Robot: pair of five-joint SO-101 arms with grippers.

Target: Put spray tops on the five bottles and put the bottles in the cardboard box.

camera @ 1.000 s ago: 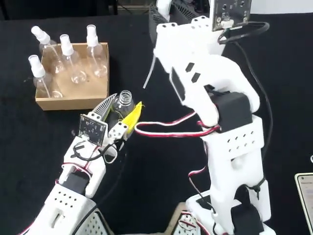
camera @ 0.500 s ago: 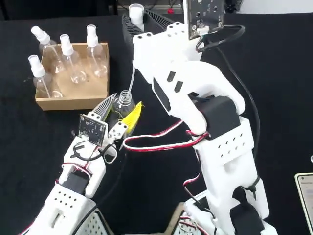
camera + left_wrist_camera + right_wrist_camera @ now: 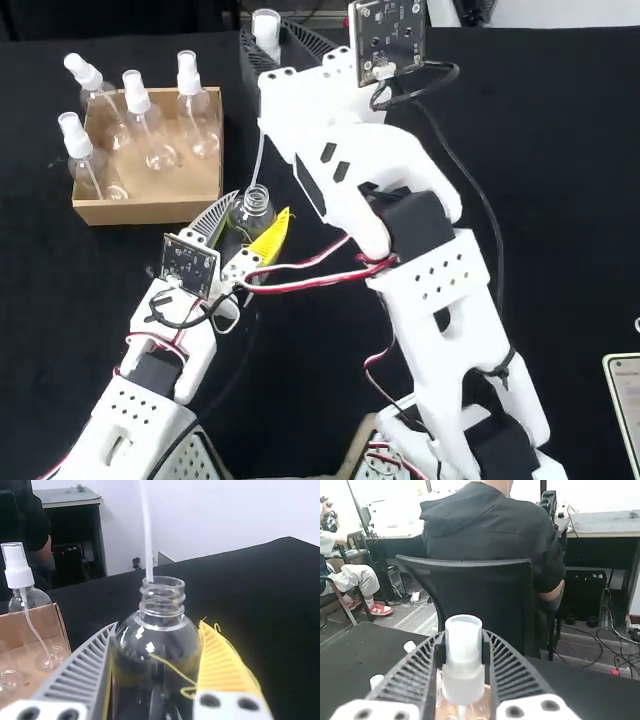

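Four capped bottles (image 3: 150, 140) stand in the cardboard box (image 3: 140, 212). Just right of it the left gripper (image 3: 260, 204) clamps the open fifth bottle (image 3: 250, 216) by its body, light thin plastic, probably slippery and easily dented. Above, the right gripper (image 3: 463, 636) pinches the spray top (image 3: 463, 670) by its stiff head, its limp dip tube (image 3: 146, 530) seemingly at the neck rim.
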